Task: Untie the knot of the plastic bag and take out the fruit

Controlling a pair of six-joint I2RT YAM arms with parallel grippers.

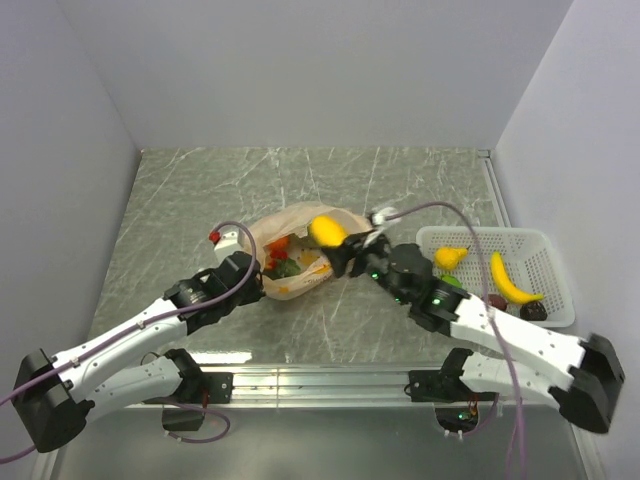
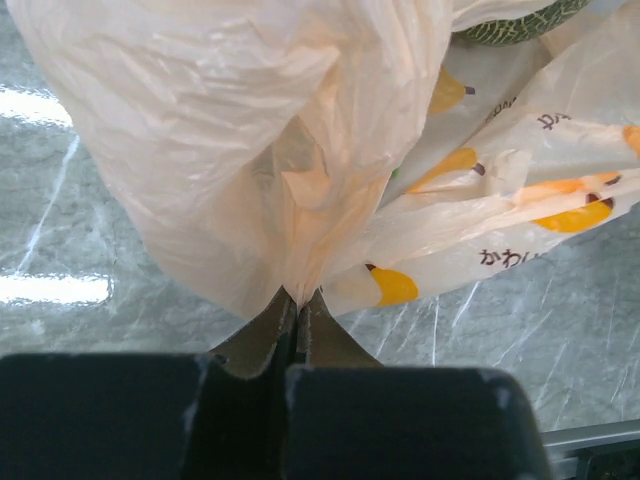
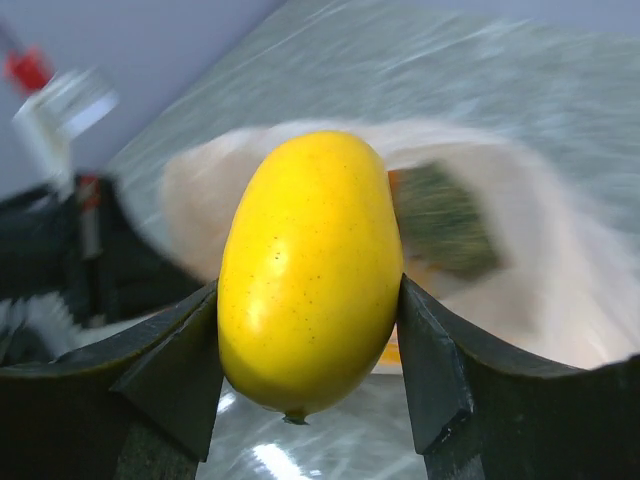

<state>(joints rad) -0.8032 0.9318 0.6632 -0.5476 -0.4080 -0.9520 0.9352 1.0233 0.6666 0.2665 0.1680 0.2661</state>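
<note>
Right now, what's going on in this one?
The left gripper is shut on a fold of the plastic bag, holding it with its mouth open. The right gripper grips a yellow mango-shaped fruit just above that mouth. Red and green pieces lie inside the bag. The white mesh basket to the right already holds a banana and other fruit.

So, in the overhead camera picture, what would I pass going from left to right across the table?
left gripper, pinching the bag's edge → plastic bag → yellow fruit at the bag's right end → white basket
</note>
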